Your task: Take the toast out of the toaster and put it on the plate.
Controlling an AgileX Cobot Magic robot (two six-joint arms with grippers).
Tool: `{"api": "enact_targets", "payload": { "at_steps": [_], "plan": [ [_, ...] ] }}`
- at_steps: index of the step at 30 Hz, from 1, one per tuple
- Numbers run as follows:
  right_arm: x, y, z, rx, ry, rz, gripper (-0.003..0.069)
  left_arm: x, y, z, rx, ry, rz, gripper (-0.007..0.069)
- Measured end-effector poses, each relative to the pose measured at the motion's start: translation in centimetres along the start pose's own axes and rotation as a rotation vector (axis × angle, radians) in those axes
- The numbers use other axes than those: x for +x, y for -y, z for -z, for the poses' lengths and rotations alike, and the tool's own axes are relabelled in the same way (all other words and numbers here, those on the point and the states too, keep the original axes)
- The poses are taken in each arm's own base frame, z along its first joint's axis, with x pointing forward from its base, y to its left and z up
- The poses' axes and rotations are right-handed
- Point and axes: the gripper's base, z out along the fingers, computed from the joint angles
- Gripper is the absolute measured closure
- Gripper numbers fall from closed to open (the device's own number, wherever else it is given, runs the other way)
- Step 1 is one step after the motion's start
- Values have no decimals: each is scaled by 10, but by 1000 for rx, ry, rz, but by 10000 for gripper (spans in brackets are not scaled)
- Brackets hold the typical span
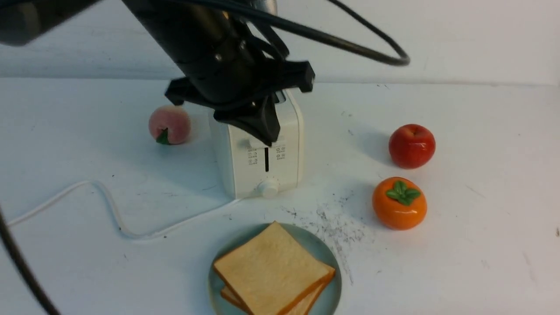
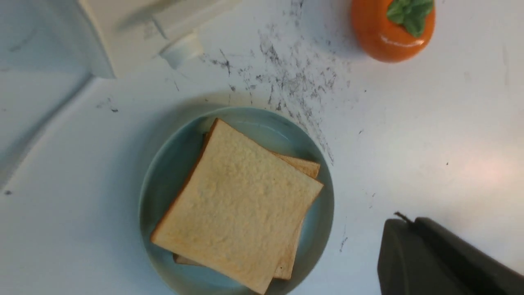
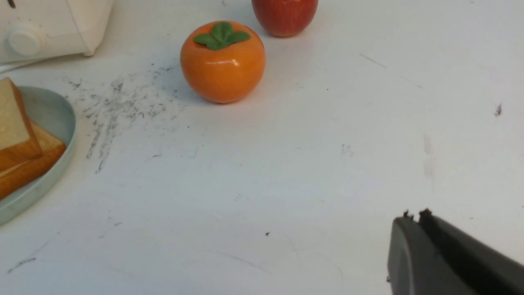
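Note:
Two slices of toast (image 1: 271, 267) lie stacked on the pale blue-green plate (image 1: 326, 253) at the front of the table. In the left wrist view the toast (image 2: 237, 200) covers most of the plate (image 2: 163, 164). The white toaster (image 1: 262, 166) stands behind the plate, and my arm hides its slots. My left gripper (image 1: 269, 140) hangs shut and empty in front of the toaster's top; its tip (image 2: 409, 221) shows beside the plate. My right gripper (image 3: 415, 217) is shut and empty, low over bare table, right of the plate (image 3: 49, 114) and toast (image 3: 10, 119).
A peach (image 1: 169, 124) sits left of the toaster. A red apple (image 1: 411, 145) and an orange persimmon (image 1: 399, 203) sit to the right. The toaster's white cord (image 1: 109, 205) trails across the table to the left. Dark scuff marks lie between plate and persimmon.

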Motion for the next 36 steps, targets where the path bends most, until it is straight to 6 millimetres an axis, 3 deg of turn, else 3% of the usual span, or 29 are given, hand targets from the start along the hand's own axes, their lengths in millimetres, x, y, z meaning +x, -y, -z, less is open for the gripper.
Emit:
{"api": "enact_targets", "payload": {
  "at_steps": [1, 2, 4, 8, 9, 13, 14, 17, 20, 23, 30, 36],
  "plan": [
    [0, 0, 0, 0, 0, 1, 634, 1, 1, 6, 1, 14, -7, 638],
    [0, 0, 0, 0, 0, 1, 633, 8, 2, 32, -12, 74, -34, 638],
    [0, 0, 0, 0, 0, 1, 631, 20, 1, 60, -24, 132, -55, 638],
    [0, 0, 0, 0, 0, 1, 627, 48, -6, 87, -54, 167, -73, 638],
    [0, 0, 0, 1, 0, 2, 624, 70, -13, 94, -67, 154, -71, 638],
    [0, 0, 0, 1, 0, 3, 620, 109, -25, 92, -52, 96, -37, 638],
    [0, 0, 0, 1, 0, 3, 618, 134, -32, 88, -24, 57, -18, 638],
    [0, 0, 0, 1, 0, 3, 616, 170, -44, 80, 16, 43, -7, 638],
    [0, 0, 0, 1, 0, 3, 615, 213, -62, 72, 57, 148, 5, 638],
    [0, 0, 0, 1, 0, 3, 615, 237, -75, 70, 114, 328, 28, 638],
    [0, 0, 0, 2, 0, 3, 614, 262, -91, 64, 292, 704, 113, 638],
    [0, 0, 0, 2, 0, 3, 603, 264, -95, 57, 323, 749, 151, 634]
  ]
}}
